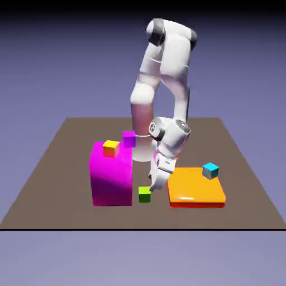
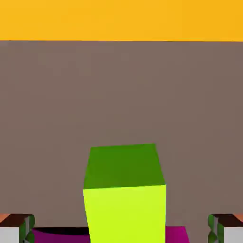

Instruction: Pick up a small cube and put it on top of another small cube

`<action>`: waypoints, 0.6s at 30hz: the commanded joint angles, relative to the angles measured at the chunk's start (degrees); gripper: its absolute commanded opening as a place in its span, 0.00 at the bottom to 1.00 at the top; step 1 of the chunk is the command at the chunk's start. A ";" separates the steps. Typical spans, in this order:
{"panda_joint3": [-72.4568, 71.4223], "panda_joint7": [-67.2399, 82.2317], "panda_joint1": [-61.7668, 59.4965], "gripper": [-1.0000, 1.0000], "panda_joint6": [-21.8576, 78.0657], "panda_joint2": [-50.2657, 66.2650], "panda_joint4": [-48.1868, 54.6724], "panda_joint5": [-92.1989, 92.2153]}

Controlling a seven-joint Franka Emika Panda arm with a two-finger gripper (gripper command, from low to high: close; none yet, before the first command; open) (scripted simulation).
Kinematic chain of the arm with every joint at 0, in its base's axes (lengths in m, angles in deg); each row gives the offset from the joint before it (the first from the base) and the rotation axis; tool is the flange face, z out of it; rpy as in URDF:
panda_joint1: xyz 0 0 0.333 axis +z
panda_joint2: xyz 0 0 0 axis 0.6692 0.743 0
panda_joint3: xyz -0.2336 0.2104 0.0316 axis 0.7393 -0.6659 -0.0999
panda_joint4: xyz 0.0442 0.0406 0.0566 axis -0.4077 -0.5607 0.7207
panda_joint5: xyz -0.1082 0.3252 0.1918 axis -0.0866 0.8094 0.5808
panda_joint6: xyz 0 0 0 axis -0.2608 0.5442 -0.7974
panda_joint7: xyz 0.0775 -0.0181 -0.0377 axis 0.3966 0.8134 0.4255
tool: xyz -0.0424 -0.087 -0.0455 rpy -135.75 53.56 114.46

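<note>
The gripper (image 1: 149,183) hangs low over the brown table (image 1: 56,167), its jaws spread wide and gripping nothing. In the hand view the two grey fingertips (image 2: 16,228) sit at the bottom corners with the lime-green cube (image 2: 124,199) between them, bare table showing on both sides of it, so neither tip touches it. In the exterior view this small cube (image 1: 144,194) rests on the table just below the fingers.

To one side of the hand stands the big magenta block (image 1: 110,176), its wall close to the cube; a yellow-topped cube (image 1: 111,148) sits on top of it, and a small magenta cube (image 1: 129,138) lies behind. To the other side lies the flat orange slab (image 1: 195,189), its near edge a short gap away, with a cyan cube (image 1: 210,170) on its far corner. The hand works in the narrow lane between block and slab; the hand view shows open table up to the slab's orange edge (image 2: 121,19).
</note>
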 commanded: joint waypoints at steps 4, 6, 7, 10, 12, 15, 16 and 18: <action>-8.02 1.00 -8.30 0.50 -4.87 4.45 0.74 2.24; -12.03 1.50 -12.45 0.50 -7.31 6.67 1.11 3.37; -14.03 1.75 -14.52 0.50 -8.53 7.79 1.29 3.93; -20.05 2.50 -20.75 0.50 -12.19 11.12 1.85 5.61; -20.90 2.61 -21.63 0.00 -12.71 11.59 1.93 5.85; -16.89 2.11 -17.48 0.00 -10.27 9.37 1.56 4.73; -14.89 1.86 -15.41 0.00 -9.05 8.26 1.37 4.16; -10.88 1.36 -11.26 0.00 -6.61 6.03 1.00 3.04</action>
